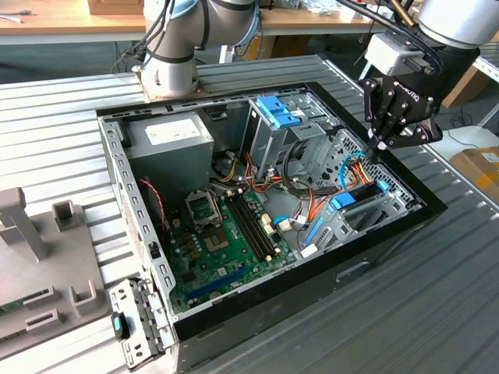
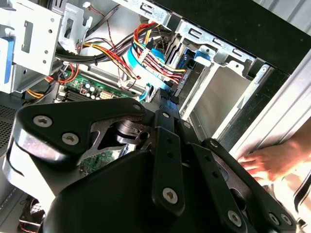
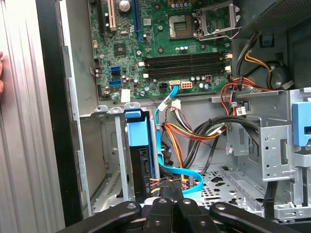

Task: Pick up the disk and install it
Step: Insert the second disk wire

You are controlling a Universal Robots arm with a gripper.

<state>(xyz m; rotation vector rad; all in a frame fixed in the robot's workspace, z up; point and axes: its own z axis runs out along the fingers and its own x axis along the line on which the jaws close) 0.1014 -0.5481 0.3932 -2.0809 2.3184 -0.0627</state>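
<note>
The disk [image 3: 140, 167] stands on edge in a drive-bay slot at the near corner of the open computer case [image 1: 312, 288], dark with a bright blue rail and tab along it. In the exterior view the disk [image 1: 359, 195] lies low in the bay on the exterior view's right. My gripper [image 1: 380, 145] hangs just above that bay, fingers pressed together with nothing between them. In both wrist views the fingertips [image 3: 171, 196] sit close beside the disk's connector end, among coloured cables. The gripper [image 2: 165, 104] points into the same bay in the second wrist view.
A green motherboard [image 1: 226, 230], a grey power supply [image 1: 175, 136] and a light-blue latch plate [image 1: 277, 111] fill the case. Bundled cables [image 3: 194, 133] cross beside the bay. A person's hand [image 2: 272, 162] rests on the table outside the case wall. A grey fixture [image 1: 31, 257] stands at the exterior view's left.
</note>
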